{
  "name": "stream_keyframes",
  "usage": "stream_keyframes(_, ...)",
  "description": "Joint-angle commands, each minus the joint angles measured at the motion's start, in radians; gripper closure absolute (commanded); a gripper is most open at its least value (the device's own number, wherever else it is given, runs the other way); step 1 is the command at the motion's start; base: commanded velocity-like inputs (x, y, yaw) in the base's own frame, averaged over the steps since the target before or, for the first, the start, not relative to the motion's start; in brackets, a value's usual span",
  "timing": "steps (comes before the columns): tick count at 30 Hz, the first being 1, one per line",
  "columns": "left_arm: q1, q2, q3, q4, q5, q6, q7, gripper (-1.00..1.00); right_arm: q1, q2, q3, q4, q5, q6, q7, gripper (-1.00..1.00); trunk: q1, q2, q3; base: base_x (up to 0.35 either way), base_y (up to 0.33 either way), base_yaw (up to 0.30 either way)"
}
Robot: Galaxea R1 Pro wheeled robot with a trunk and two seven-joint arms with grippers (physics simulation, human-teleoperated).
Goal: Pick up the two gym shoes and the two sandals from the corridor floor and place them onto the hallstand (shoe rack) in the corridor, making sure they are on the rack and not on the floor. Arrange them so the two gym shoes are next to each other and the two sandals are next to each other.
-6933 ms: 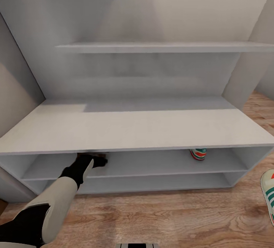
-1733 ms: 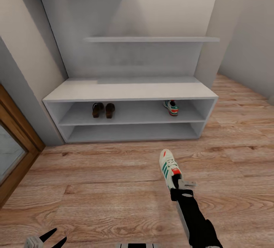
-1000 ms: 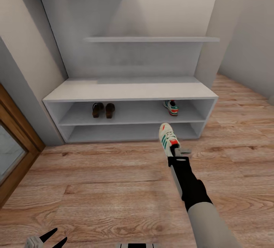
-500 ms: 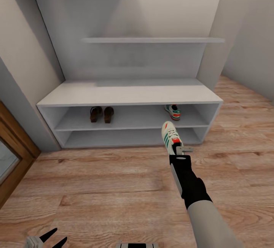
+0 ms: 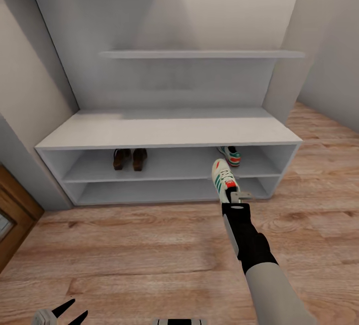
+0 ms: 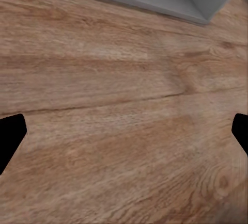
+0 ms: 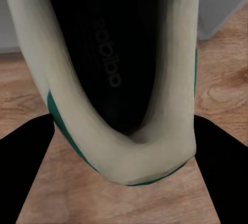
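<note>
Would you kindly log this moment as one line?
right gripper: holds gym shoe | hallstand: sandals, other sneaker shelved | left gripper: open

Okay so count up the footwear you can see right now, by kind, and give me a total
Gym shoes: 2, one on the rack's upper tier, one held in the right claw
Sandals: 2, side by side on that same tier
Total: 4

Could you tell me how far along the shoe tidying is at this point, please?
Mostly done: the two sandals sit side by side on the hallstand, and one gym shoe is on the same tier, towards its right end. In hand: the right gripper holds the second gym shoe by its heel, in front of the rack. Left: setting it beside its partner.
</note>
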Motion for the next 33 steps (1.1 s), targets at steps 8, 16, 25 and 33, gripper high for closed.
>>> stream_keyframes(8, -0.001, 0.000, 0.002, 0.001, 0.000, -0.005, -0.003, -1.00, 0.000, 0.001, -0.003, 0.021, 0.012, 0.007, 0.003, 1.00, 0.000, 0.000, -0.001, 0.186, 0.000, 0.000)
stream_keyframes(16, -0.001, -0.001, 0.001, 0.001, 0.000, -0.005, -0.001, -1.00, 0.000, 0.001, -0.004, 0.095, 0.013, 0.007, 0.002, 1.00, 0.000, 0.000, -0.001, 0.004, 0.000, 0.000)
stream_keyframes(25, -0.002, -0.001, 0.002, 0.001, -0.013, -0.005, 0.001, -1.00, 0.000, 0.001, -0.006, 0.093, 0.012, 0.007, 0.002, 1.00, 0.001, -0.001, -0.009, 0.000, 0.000, 0.000)
stream_keyframes(33, -0.002, -0.001, 0.002, 0.001, -0.042, -0.003, 0.005, -1.00, 0.000, 0.001, -0.007, 0.092, 0.012, 0.007, 0.002, 1.00, 0.003, -0.002, -0.026, 0.000, 0.000, 0.000)
